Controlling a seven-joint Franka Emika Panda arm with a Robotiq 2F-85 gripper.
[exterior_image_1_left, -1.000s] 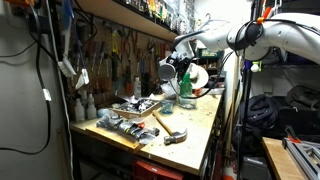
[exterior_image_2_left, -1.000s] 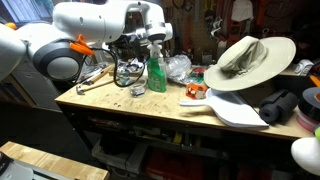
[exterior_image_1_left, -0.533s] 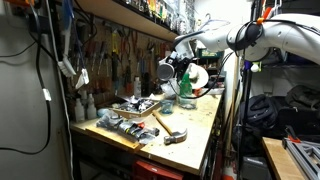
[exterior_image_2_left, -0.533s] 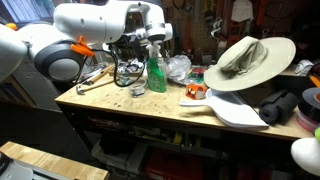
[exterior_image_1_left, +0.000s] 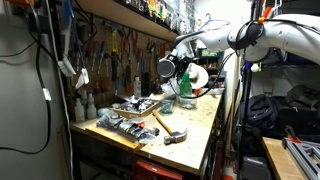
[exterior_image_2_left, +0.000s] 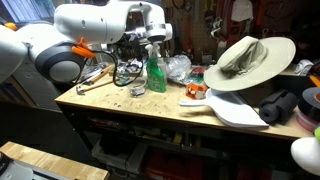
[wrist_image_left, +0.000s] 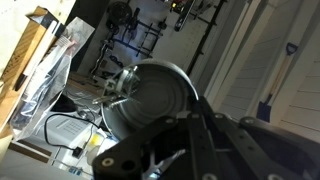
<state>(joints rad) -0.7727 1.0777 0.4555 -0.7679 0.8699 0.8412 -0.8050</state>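
Right now my end effector (exterior_image_1_left: 170, 72) grips a shiny metal cup (wrist_image_left: 150, 95), held up in the middle of the wrist view, above the counter (exterior_image_2_left: 120, 105), near the green spray bottle (exterior_image_2_left: 156, 72).

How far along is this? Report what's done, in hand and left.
Done: the tool is up above the workbench, beside the green spray bottle. In hand: a metal cup sits right in front of it in the wrist view; the grip itself is hidden. Left: likely setting the cup down.
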